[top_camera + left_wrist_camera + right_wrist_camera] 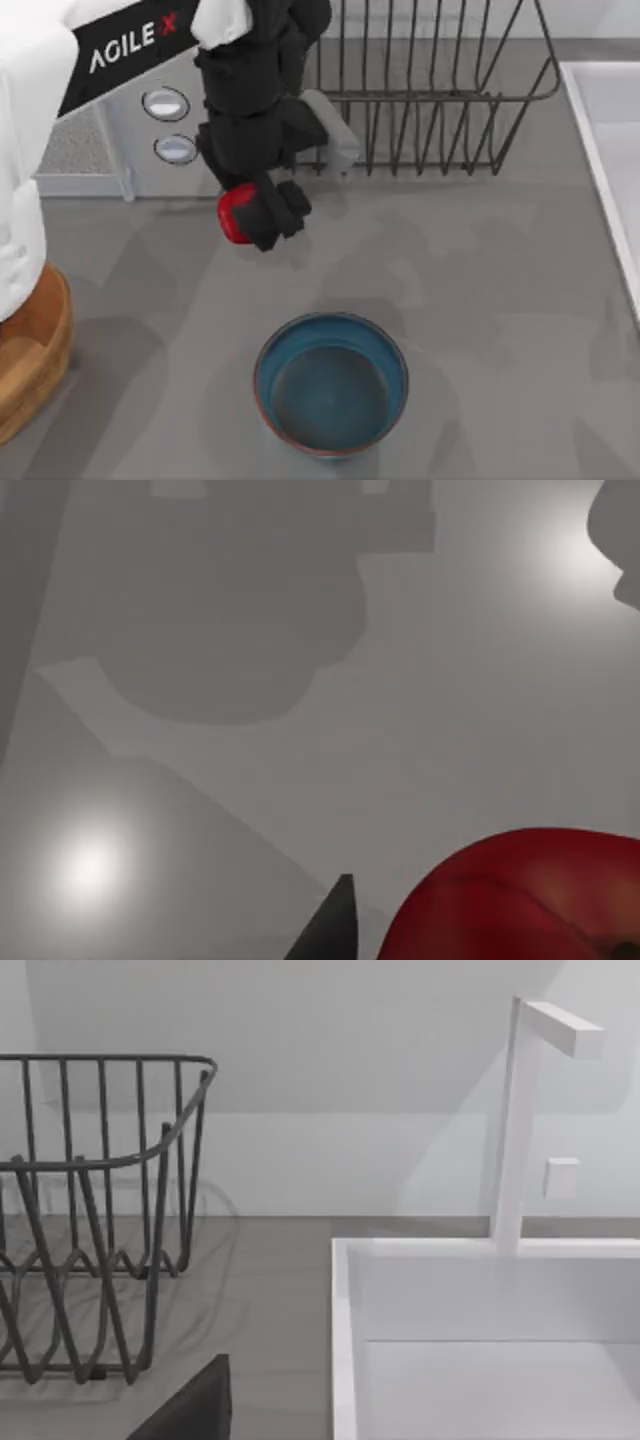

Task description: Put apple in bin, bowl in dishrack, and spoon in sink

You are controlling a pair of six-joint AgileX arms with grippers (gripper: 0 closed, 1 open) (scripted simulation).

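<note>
While I look down from the top view, my left gripper hangs over the grey table, just in front of the microwave and beside the dishrack. Its black fingers are closed around the apple, whose red side pokes out on the gripper's left. The bowl sits nearer the front edge, well apart from the gripper, and the bin stands at the left edge. A strip of the sink runs down the right edge.

From the left wrist view, the apple sits close against one dark fingertip, above bare table.

From the right wrist view, I see the dishrack, the sink with its white tap, and one dark finger of my right gripper; I cannot tell how that one stands.
</note>
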